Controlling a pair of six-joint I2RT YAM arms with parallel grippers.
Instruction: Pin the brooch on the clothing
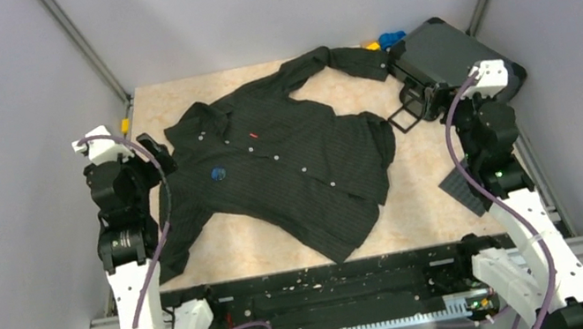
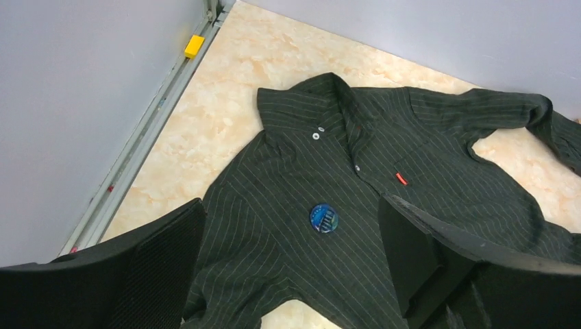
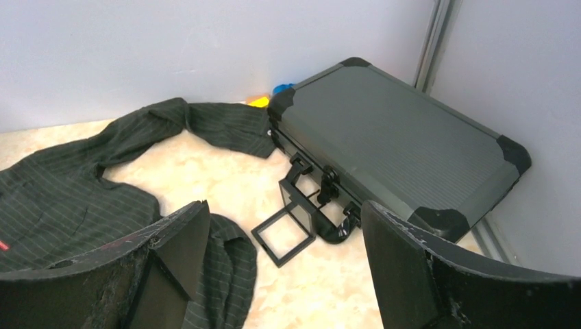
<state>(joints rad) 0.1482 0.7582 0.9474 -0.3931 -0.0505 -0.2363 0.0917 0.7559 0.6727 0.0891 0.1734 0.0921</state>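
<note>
Looking down from above, I see the whole shirt spread on the table, but the brooch is only a tiny blue dot there. The eye on my left claw shows it better. It is round and blue and lies on the shirt's chest, just beside the button row, on the left half of the table. That eye also shows a yellow block by the far left corner. The eye on my right claw cannot see the brooch. It sees the dark case in the far right corner and a blue toy behind it.

My left claw is spread wide and holds nothing. It is over the shirt near the left edge, apart from the brooch. My right claw is wide too, with nothing in it, near the right edge.

The shirt lies slanted, with its collar toward the far left corner and its hem toward the near edge. One sleeve ends just beside the case.
</note>
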